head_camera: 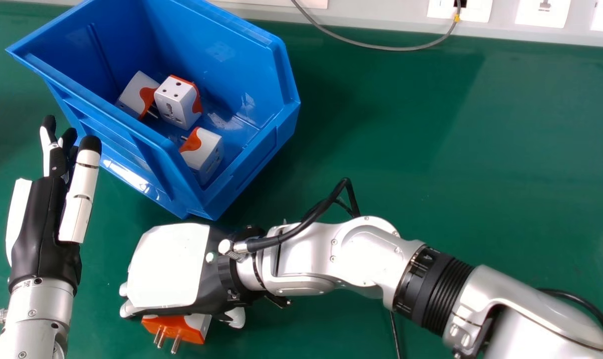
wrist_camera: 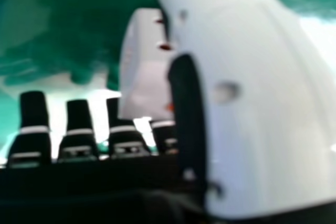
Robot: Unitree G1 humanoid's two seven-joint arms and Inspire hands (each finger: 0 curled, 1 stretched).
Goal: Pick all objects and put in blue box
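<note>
In the head view, my left hand (head_camera: 39, 224) stands open left of the blue box (head_camera: 281, 112), holding nothing. Low in that view is my right hand (head_camera: 169, 264), back up, just in front of the box. A white and orange plug adapter (head_camera: 179, 326) lies partly under its near edge, metal pins facing the view's bottom, with the thumb a little to its right. In the right hand view, the adapter (wrist_camera: 142, 72) shows between the thumb and the relaxed fingers of my right hand (wrist_camera: 257, 98); the thumb hides part of it. Whether they touch it is unclear.
Inside the box lie three white and orange adapters (head_camera: 179, 102). A grey cable (head_camera: 381, 47) loops over the table's back edge below white wall sockets (head_camera: 543, 11). My right forearm crosses the green table (head_camera: 431, 149) from the lower right.
</note>
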